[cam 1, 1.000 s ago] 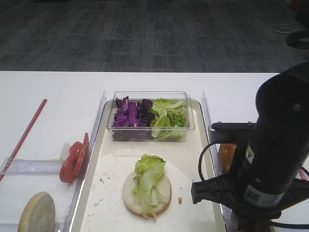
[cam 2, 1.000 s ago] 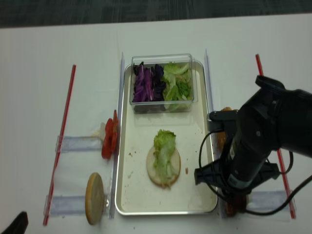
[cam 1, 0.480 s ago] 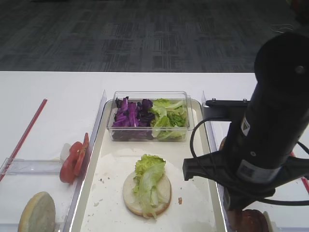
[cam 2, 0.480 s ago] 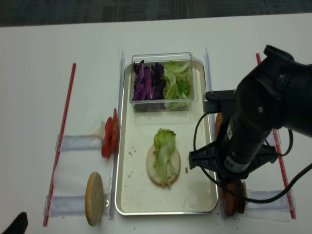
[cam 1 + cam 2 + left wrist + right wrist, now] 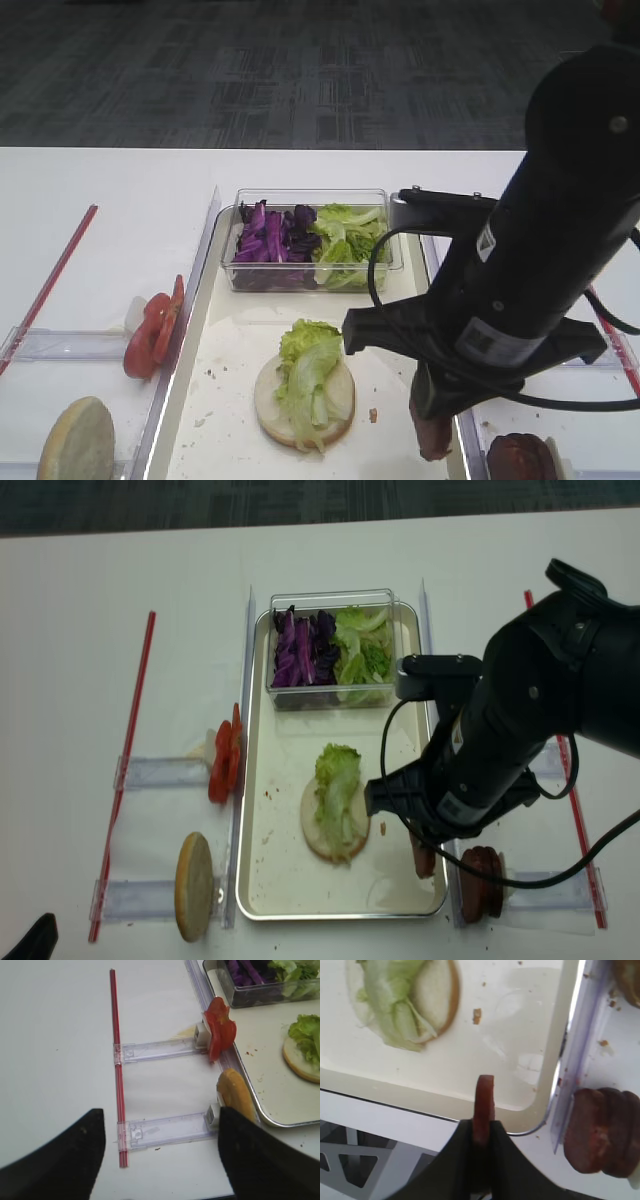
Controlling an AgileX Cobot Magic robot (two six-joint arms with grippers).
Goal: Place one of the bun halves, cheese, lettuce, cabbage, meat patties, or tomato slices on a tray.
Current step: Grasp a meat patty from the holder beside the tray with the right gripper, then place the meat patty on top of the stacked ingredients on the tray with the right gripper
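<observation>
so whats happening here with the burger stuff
The right gripper is shut on a meat patty, held on edge above the near right corner of the tray. On the tray lies a bun base with lettuce on it, and behind it a clear tub of lettuce and purple cabbage. More patties stand just outside the tray's right rim. Tomato slices and another bun half wait on the left, where the left gripper hangs open, holding nothing.

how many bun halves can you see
2. One flat base lies on the tray under lettuce; the other bun half stands left of the tray. More may be hidden behind the arm.
</observation>
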